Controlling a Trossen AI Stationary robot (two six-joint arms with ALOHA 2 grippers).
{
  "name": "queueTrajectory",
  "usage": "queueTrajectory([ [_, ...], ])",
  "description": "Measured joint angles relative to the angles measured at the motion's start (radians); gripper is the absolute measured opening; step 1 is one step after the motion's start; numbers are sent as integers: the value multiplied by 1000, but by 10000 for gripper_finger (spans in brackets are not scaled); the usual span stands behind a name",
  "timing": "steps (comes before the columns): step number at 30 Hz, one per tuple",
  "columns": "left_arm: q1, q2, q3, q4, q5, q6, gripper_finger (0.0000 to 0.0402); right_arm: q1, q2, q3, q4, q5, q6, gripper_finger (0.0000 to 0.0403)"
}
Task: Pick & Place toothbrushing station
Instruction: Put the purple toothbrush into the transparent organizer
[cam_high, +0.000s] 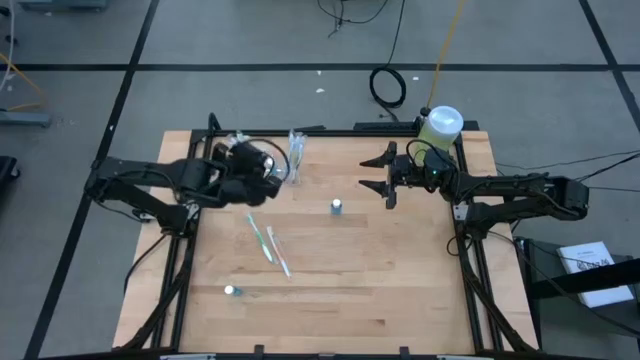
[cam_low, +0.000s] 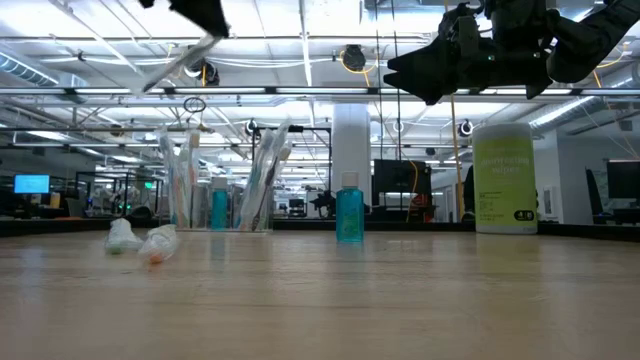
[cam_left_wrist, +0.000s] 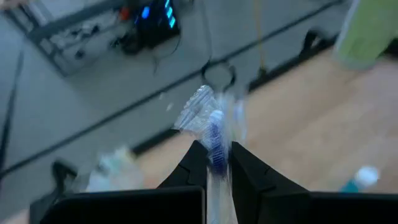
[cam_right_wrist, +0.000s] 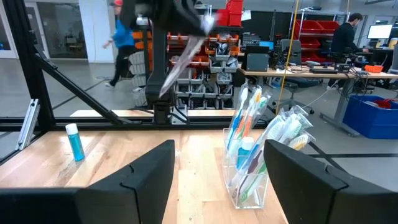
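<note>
Toothbrushing station just beside raised left claw, right claw apart

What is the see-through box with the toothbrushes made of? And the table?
The toothbrush holder looks like clear, glossy hard plastic: the brushes show straight through its walls and its edges catch light. The table looks like pale wood with a smooth matte finish, showing plank lines and grain.

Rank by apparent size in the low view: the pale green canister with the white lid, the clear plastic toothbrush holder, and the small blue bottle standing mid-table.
1. Pale green canister, the bulkiest.
2. Clear plastic toothbrush holder, about as tall with its brushes, so the top two are close.
3. Small blue bottle, clearly the smallest.

Their distances from the camera differ, so true sizes stay unsure.
</note>
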Motion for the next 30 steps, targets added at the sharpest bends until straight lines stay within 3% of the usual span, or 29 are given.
queueTrajectory([
  [4, 22, -69, -20, 192, 30, 186, 24, 0, 0, 0, -2, 0, -2, 242],
  [12, 88, -249, -301, 710, 367, 478, 24, 0, 0, 0, -7, 0, -19, 242],
  [22, 252, -518, -770, 1325, 354, 781, 24, 0, 0, 0, -8, 3, -19, 242],
  [26, 300, -579, -928, 1537, 351, 946, 24, 0, 0, 0, -8, 4, -19, 242],
  [30, 340, -602, -1039, 1670, 343, 990, 24, 0, 0, 0, -8, 10, -22, 242],
])
